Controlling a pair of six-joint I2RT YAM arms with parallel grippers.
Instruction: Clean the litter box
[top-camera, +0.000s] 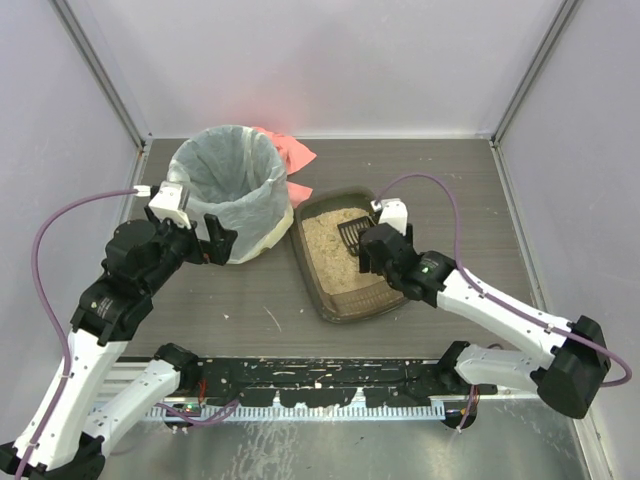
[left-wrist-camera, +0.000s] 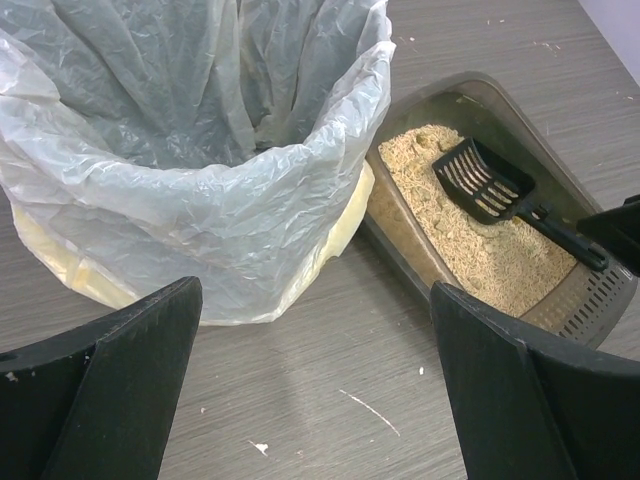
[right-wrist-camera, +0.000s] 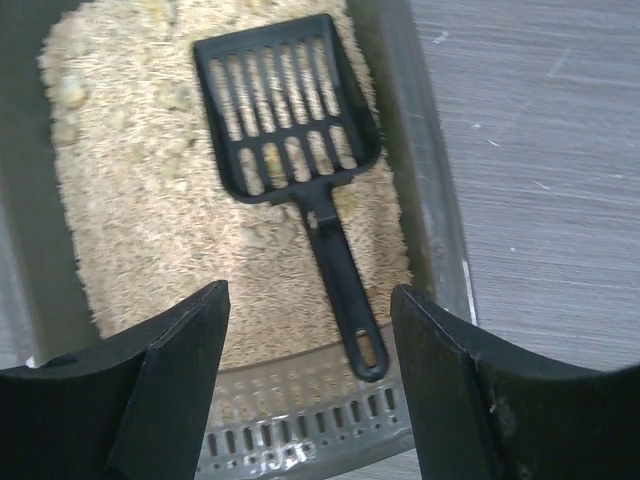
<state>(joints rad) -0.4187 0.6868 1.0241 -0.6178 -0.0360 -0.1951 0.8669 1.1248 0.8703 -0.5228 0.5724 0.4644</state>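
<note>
On the table (top-camera: 440, 190), a little right of centre: the litter box (top-camera: 345, 303), flat and upright. Lies with its long axis running from the near edge toward the far edge, the near end swung slightly toward the right edge. Carries a slotted ledge at the near end and tan litter across the rest. Sits just beside the bin (top-camera: 250, 215) on its left. Cannot tell whether the two touch, though the white bag hangs over the far left corner of the box in the left wrist view.

Atop the litter, in the right half of the box: a black scoop (top-camera: 352, 233), slotted head toward the far edge, handle toward the near edge and ending at the ledge.

Right pincer (top-camera: 368, 250): fingers apart, nothing gripped, hovering over the near end of the box. Shows the scoop handle between the two fingers in its own wrist view. Cannot tell whether either finger touches it.

Left pincer (top-camera: 208, 243): fingers spread wide, empty, raised near the left edge and facing the bin's near wall.

Behind the bin, toward the far edge: a pink cloth (top-camera: 290, 150).
</note>
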